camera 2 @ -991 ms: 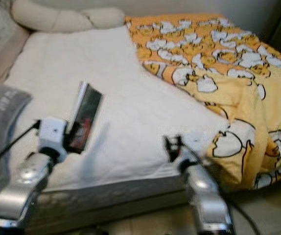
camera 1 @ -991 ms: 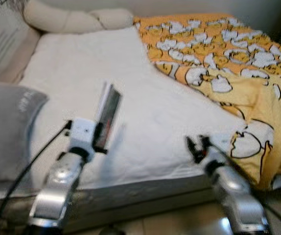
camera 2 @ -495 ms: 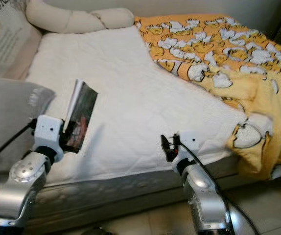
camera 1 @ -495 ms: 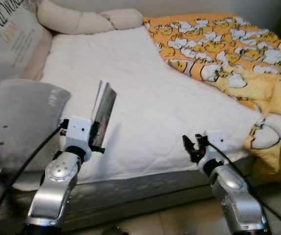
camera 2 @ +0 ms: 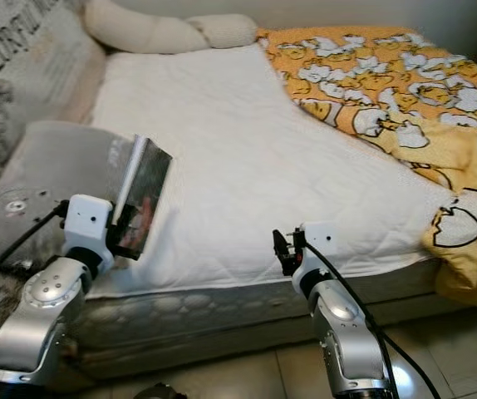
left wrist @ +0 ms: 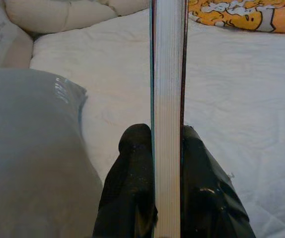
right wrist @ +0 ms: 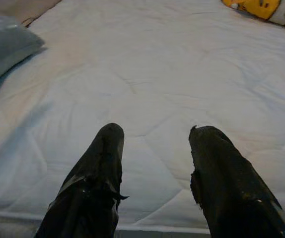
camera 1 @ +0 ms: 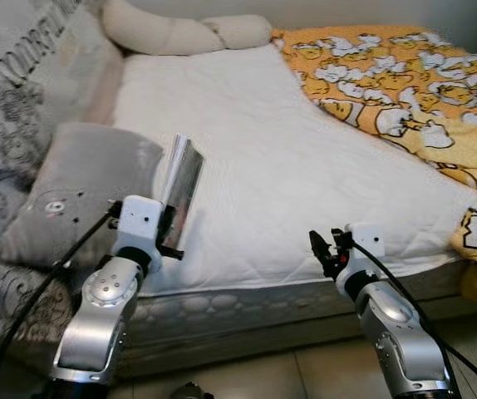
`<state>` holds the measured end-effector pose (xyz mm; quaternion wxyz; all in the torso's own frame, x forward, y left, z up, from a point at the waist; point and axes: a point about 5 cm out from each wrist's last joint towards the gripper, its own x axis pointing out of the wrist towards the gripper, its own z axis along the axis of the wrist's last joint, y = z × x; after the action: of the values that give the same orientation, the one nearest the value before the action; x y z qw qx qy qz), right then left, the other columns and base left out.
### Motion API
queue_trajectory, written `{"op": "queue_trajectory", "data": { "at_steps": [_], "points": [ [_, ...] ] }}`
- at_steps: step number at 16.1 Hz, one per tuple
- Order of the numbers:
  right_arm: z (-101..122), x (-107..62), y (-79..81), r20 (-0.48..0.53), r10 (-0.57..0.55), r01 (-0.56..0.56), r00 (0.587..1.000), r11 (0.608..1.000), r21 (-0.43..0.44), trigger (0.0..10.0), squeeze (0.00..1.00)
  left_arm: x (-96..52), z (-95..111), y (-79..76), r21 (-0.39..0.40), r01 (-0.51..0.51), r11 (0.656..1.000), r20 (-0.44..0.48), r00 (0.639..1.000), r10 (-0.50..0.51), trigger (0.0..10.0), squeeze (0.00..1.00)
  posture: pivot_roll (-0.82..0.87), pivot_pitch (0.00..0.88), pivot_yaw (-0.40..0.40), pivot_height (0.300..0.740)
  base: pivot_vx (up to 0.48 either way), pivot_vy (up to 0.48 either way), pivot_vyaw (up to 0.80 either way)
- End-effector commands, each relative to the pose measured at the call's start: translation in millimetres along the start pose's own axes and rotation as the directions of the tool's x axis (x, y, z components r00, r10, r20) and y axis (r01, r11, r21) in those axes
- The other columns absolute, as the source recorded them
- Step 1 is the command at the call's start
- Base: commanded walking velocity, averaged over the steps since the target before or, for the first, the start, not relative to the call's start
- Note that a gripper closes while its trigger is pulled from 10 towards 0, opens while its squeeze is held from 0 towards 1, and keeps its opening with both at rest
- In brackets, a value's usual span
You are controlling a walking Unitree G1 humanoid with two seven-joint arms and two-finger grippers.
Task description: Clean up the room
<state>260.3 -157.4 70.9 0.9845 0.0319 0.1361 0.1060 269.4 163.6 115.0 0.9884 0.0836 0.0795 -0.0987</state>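
Observation:
My left gripper (camera 1: 170, 229) is shut on a thin book (camera 1: 180, 179) with a dark glossy cover, held upright on its edge above the bed's near left corner. In the left wrist view the book's white page edge (left wrist: 168, 119) stands between the two black fingers (left wrist: 132, 183). My right gripper (camera 1: 323, 249) is open and empty, low at the near edge of the white mattress (camera 1: 280, 166); its fingers (right wrist: 100, 173) are spread over the quilted sheet.
A grey pillow (camera 1: 81, 187) lies left of the book, with a printed cushion (camera 1: 31, 91) behind it. A cream knotted bolster (camera 1: 180, 33) lies at the head. A yellow patterned blanket (camera 1: 413, 91) covers the bed's right side and hangs off its corner. Tiled floor (camera 1: 305, 366) below.
The view has swung left, bringing the pillows further into view and pushing the blanket right. Both arms hold the same pose; the book stays in my left gripper.

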Motion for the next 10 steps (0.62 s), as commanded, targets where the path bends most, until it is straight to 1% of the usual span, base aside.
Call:
{"op": "queue_trajectory", "data": {
  "at_steps": [1, 2, 5, 6, 10],
  "points": [
    [5.8, 1.2, -2.9, 0.017, 0.005, -0.004, 1.000, 0.999, -0.040, 10.0, 0.00, 1.1, 13.9, -0.3, 0.011, 0.009, 1.000, 0.062, 0.998, -0.009, 10.0, 0.00, 0.07, 0.000, 0.031, 0.740, 0.000, 0.000, 0.00],
    [5.7, 1.5, -3.5, 0.016, 0.001, 0.000, 1.000, 0.999, -0.036, 10.0, 0.00, 1.2, 14.5, -0.4, 0.018, 0.012, 1.000, 0.065, 0.998, -0.013, 10.0, 0.00, 0.07, 0.000, 0.031, 0.740, 0.000, 0.000, 0.56],
    [5.7, 1.8, -7.1, 0.016, -0.017, 0.017, 1.000, 0.999, -0.035, 10.0, 0.00, 0.6, 15.7, -2.3, 0.026, 0.028, 0.999, 0.072, 0.997, -0.030, 10.0, 0.00, 0.07, 0.000, 0.034, 0.740, 0.328, 0.000, 0.80],
    [6.2, 0.8, -9.8, 0.026, -0.034, 0.034, 0.999, 0.999, -0.009, 10.0, 0.00, 0.7, 15.9, -2.9, 0.023, 0.034, 0.999, 0.072, 0.997, -0.035, 10.0, 0.00, 0.07, 0.000, 0.035, 0.740, 0.424, 0.000, 0.00],
    [5.2, 0.4, -12.0, 0.018, -0.042, 0.042, 0.999, 0.999, -0.012, 10.0, 0.00, 1.5, 15.8, -5.1, 0.021, 0.045, 0.999, 0.067, 0.997, -0.046, 10.0, 0.00, 0.07, 0.000, 0.035, 0.740, 0.424, 0.000, 0.00]
  ]
}}
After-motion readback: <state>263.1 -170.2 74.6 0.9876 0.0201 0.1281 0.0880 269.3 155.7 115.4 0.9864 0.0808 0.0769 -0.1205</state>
